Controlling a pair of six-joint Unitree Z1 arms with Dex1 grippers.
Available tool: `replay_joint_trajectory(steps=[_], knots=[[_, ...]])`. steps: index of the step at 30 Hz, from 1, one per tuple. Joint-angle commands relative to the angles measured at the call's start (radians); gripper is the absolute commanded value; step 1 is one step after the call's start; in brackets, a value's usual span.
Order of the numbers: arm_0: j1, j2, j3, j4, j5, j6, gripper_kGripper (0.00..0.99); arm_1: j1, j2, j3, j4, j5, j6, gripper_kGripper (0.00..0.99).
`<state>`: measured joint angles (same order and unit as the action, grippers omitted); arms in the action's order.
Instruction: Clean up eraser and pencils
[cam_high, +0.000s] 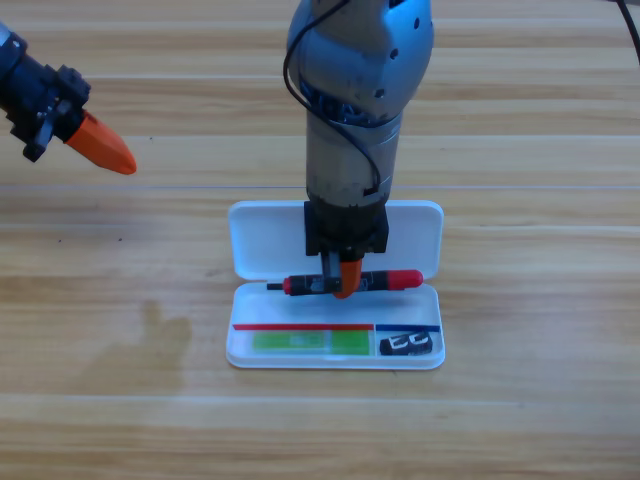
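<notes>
Nearest you, the front tray of the white case (335, 361) holds the green strip (310, 342) lying flat on the left and the eraser (410, 344) tucked into the small compartment on the right; both look settled, so leave them alone. Just behind them, the right tool (346, 288) pinches the black pen with red ends (352, 281) near its middle, holding it level and crosswise over the back part of the tray, close to the hinge line.

Here is the step in hand, by my reading: placing that pen. Keep it parallel to the green strip as you lower it, and bring it down until it rests on the tray floor before you let go, or it may roll or bounce. Watch the red tip on the right, which sits near the case wall; centre the pen so neither end catches the rim. Release gently and lift straight up, since a sideways drag could nudge the light case across the surface (520, 420).

Far off at the upper left, the left tool (100, 146) waits with its jaws pressed together, well clear.
</notes>
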<state>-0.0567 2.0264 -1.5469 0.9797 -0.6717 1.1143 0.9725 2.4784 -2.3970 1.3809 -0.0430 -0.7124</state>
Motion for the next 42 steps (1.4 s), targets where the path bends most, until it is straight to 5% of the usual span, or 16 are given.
replay_joint_trajectory(steps=[1, 19, 22, 23, 34, 42], knots=[[0.003, 0.003, 0.036, -0.018, 0.0, 0.025, 0.0, 0.034, 0.039, -0.008, 0.012, -0.006, 0.013, 0.0], [-0.032, 0.021, 0.042, -0.046, -0.012, 0.052, 0.0, 0.028, 0.047, -0.028, 0.012, -0.018, 0.024, 0.003], [-0.043, 0.028, 0.044, -0.064, -0.019, 0.052, 0.0, 0.026, 0.047, -0.03, 0.012, -0.021, 0.028, 0.819], [-0.048, 0.031, 0.045, -0.07, -0.019, 0.053, 0.0, 0.026, 0.045, -0.033, 0.012, -0.021, 0.033, 0.907], [-0.094, 0.054, 0.05, -0.104, -0.019, 0.055, 0.0, 0.028, -0.015, -0.005, 0.012, -0.015, 0.051, 0.99], [-0.153, 0.067, 0.076, -0.176, -0.028, 0.044, 0.0, 0.075, -0.329, 0.225, 0.021, 0.066, 0.051, 0.99]])
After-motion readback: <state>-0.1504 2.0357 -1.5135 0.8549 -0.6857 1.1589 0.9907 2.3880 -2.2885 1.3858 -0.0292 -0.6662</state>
